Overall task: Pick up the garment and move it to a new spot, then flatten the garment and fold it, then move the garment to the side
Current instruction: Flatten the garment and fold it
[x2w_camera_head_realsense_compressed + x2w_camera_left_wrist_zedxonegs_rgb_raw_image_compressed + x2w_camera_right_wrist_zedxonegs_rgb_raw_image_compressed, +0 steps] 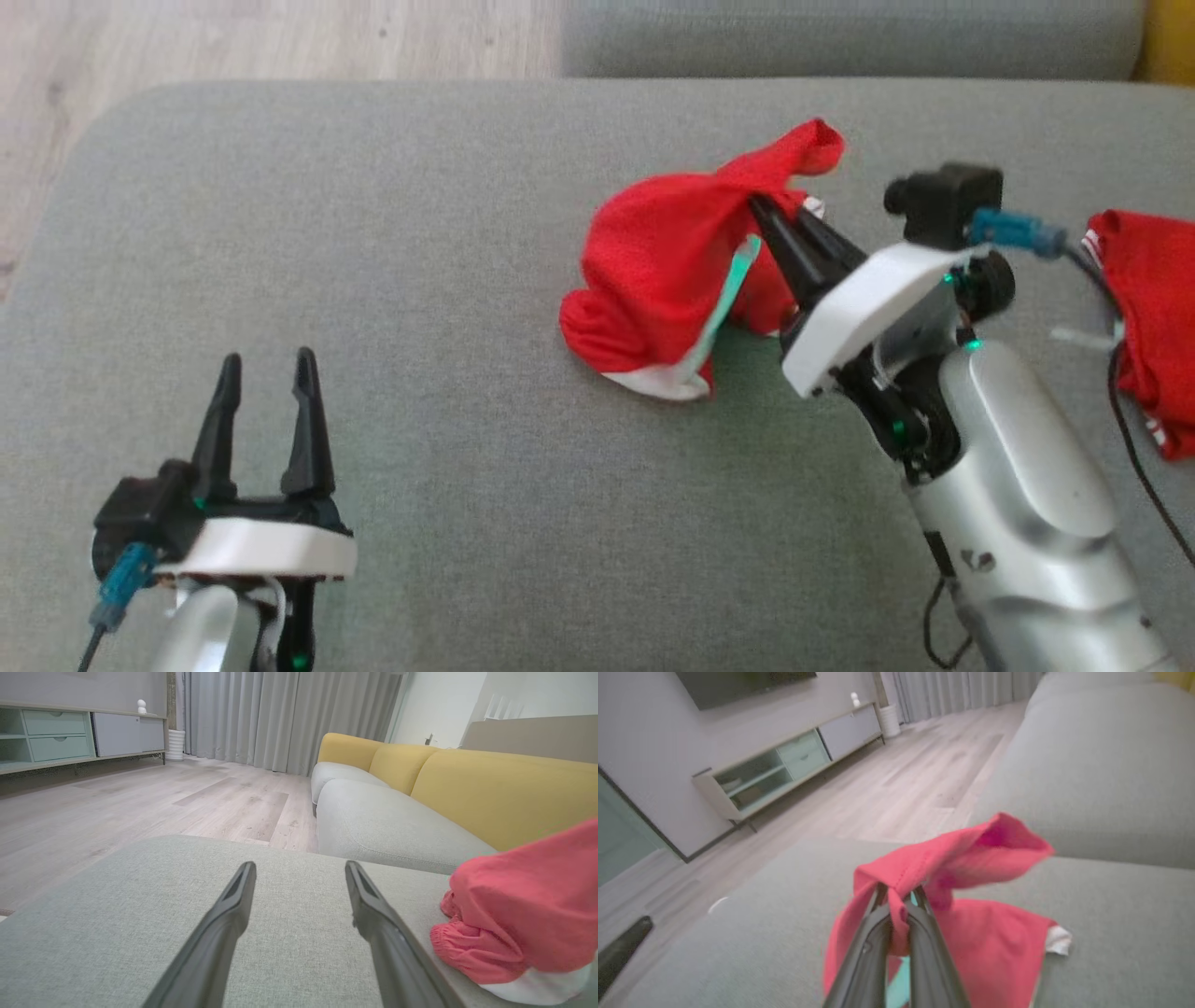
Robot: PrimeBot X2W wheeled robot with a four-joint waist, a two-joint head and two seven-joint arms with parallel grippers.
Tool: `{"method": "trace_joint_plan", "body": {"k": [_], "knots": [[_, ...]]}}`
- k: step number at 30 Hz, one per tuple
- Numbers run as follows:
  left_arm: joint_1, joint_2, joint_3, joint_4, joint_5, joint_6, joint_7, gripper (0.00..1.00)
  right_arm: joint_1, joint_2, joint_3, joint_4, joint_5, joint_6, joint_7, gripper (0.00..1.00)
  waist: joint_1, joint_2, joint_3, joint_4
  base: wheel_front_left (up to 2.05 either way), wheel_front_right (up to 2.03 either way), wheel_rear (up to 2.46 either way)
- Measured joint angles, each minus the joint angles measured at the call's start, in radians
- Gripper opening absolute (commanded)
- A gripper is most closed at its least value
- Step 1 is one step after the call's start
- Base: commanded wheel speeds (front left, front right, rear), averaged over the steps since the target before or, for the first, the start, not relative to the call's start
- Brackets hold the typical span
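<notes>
The right hand (pixel 899 892) is clenched on a fold of the red garment (pixel 653 252), with a ridge of cloth pinched between its two dark fingers. From that pinch the cloth rises into a peak, and one loose flap sticks out on the far side. The rest hangs down and bunches on the grey seat cushion (pixel 420 233), where its lower edge touches the fabric. A white hem and a pale teal strip show along the garment's underside. The garment sits right of the cushion's middle, nearer the far edge.

The right arm's white wrist and silver forearm slant in from the lower right. Beyond that arm, at the right edge of the head view, a second red cloth (pixel 1144 308) lies on the same cushion, apart from the held one.

The left hand (pixel 268 359) is released, its fingers spread wide and grasping nothing. It is over the near left part of the cushion, well apart from the garment.

Past the cushion are a pale wooden floor (pixel 140 798), a sofa with a yellow back (pixel 490 788), grey curtains (pixel 280 718) and a low cabinet (pixel 56 732).
</notes>
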Motion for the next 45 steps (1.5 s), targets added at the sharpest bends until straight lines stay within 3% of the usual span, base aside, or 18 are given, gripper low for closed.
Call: {"method": "trace_joint_plan", "body": {"k": [7, 12, 18, 23, 29, 38, 45], "knots": [[0.006, -0.015, 0.002, 0.007, 0.007, -0.014, 0.000, 1.00, -0.161, 0.009, 0.089, -0.079, 0.096, 0.000, 0.041, 0.00, 0.0001, 0.0000, -0.013, 0.021, 0.00, 0.00, 0.00], [0.006, -0.030, 0.005, 0.013, 0.017, -0.022, 0.000, 1.00, -0.344, 0.011, 0.139, -0.070, 0.224, 0.000, -0.042, 0.00, 0.0001, 0.0000, -0.015, 0.030, 0.00, 0.00, 0.00], [0.006, -0.032, 0.026, 0.017, 0.030, -0.031, 0.000, 1.00, -0.431, 0.011, 0.134, -0.012, 0.186, 0.000, -0.079, 0.00, 0.0001, 0.0000, -0.024, 0.020, 0.00, 0.00, 0.00], [0.010, -0.037, 0.033, 0.017, 0.030, -0.036, 0.000, 1.00, -0.238, -0.035, 0.088, -0.005, 0.084, 0.000, -0.037, 0.00, 0.0002, 0.0000, -0.029, -0.005, 0.00, 0.00, 0.00], [0.027, -0.037, 0.042, 0.016, 0.032, -0.039, 0.000, 1.00, 0.112, -0.077, -0.121, 0.031, 0.002, 0.000, -0.020, 0.00, 0.0002, 0.0000, -0.026, -0.048, 0.00, 0.00, 0.00], [0.022, -0.037, 0.043, 0.016, 0.039, -0.048, 0.000, 1.00, 0.219, 0.004, -0.333, 0.021, -0.151, 0.000, 0.021, 0.00, 0.0002, 0.0000, 0.011, -0.061, 0.00, 0.00, 0.00], [0.019, -0.037, 0.047, 0.022, 0.039, -0.056, 0.000, 1.00, 0.378, 0.037, -0.409, -0.176, -0.185, 0.000, 0.117, 0.00, 0.0001, 0.0000, 0.006, -0.053, 0.00, 0.00, 0.00]]}}
